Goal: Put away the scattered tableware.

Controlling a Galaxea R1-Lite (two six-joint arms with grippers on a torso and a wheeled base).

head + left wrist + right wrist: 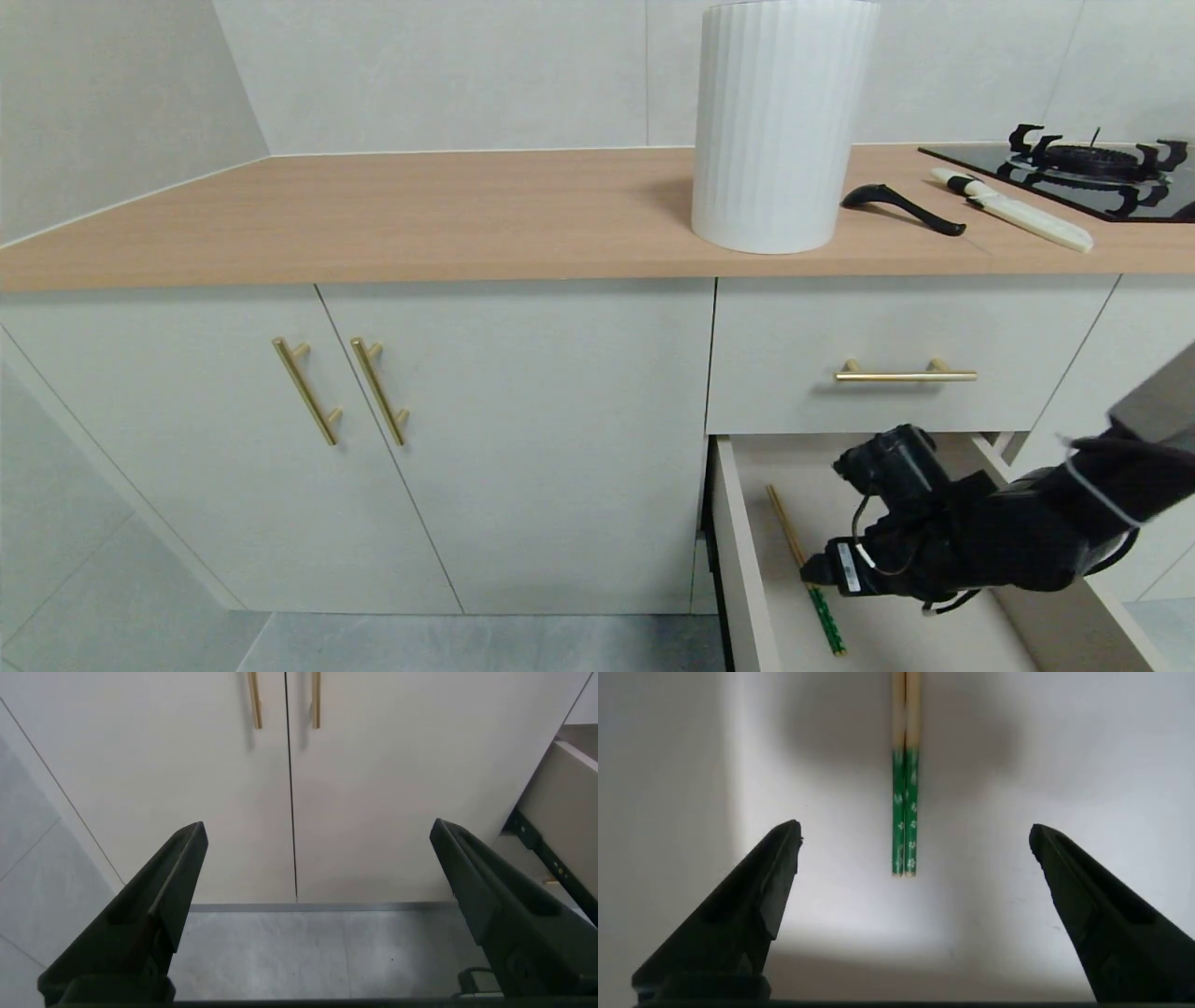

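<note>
A pair of chopsticks (808, 571) with green ends lies on the floor of the open lower drawer (747, 579), along its left wall. My right gripper (814, 567) hangs inside the drawer just above their green ends, open with nothing in it. In the right wrist view the chopsticks (907, 784) lie side by side between and beyond the spread fingers (757, 915). On the countertop, right of the white canister, rest a black spoon (901, 205) and a cream knife (1013, 209). My left gripper (318, 915) is open and empty, low in front of the cabinet doors.
A tall white ribbed canister (777, 121) stands on the wooden countertop (373, 215). A black gas hob (1092, 168) sits at the far right. A closed drawer with a brass handle (906, 375) is above the open one. Two cabinet doors with brass handles (341, 390) are to the left.
</note>
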